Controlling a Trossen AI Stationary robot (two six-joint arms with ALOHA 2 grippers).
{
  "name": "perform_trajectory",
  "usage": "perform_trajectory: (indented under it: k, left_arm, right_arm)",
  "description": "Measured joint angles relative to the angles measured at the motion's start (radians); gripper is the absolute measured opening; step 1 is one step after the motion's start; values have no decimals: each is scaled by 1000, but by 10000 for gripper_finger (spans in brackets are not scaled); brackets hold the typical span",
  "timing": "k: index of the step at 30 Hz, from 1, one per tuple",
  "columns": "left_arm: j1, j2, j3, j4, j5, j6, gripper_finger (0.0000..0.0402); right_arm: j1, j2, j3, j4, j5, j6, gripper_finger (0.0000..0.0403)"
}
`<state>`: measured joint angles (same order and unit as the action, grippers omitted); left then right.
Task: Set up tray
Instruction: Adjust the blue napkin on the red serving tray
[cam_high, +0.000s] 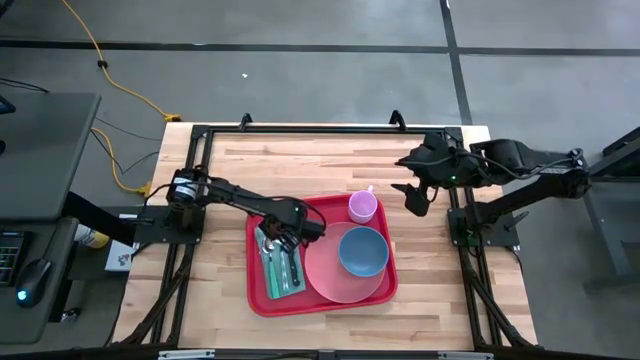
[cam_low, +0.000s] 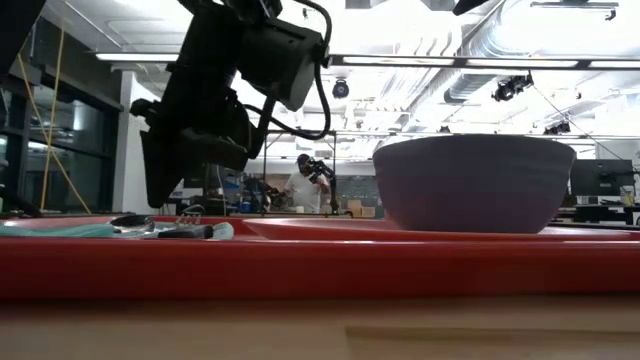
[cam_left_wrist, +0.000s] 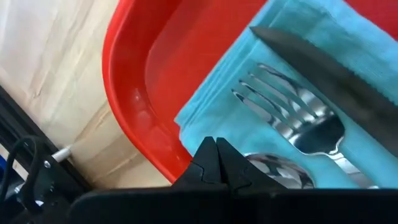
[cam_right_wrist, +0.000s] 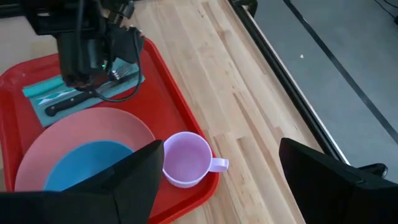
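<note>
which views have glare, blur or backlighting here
Low view: bright ceiling lights leave the left gripper a dark silhouette, and the near tray rim is soft. Left wrist view: glare spots on the tray's rim, shiny fork. High view: even light.

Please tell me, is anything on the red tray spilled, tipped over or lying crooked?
Nothing stands out. On the tray, the blue bowl sits on the pink plate, the cup stands upright, and the cutlery lies on the teal napkin.
</note>
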<state>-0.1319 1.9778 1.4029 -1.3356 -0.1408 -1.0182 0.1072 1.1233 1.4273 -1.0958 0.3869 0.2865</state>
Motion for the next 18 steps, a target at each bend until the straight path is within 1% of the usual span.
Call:
perform_trajectory:
  k: [5, 7, 10, 13, 18]
  left_arm:
    - [30, 0, 0, 16, 1, 47, 8]
    - [38, 0, -5, 48, 6, 49, 8]
    - [49, 0, -28, 95, 30, 54, 8]
    - [49, 0, -56, 110, 60, 65, 8]
    - [47, 0, -75, 112, 78, 67, 8]
  right_arm:
    - [1, 0, 0, -1, -1, 2, 298]
    - [1, 0, 0, -4, -1, 2, 298]
    - [1, 0, 0, -7, -1, 5, 298]
    - [1, 0, 0, -8, -1, 5, 298]
    - [1, 0, 0, -14, 2, 4, 298]
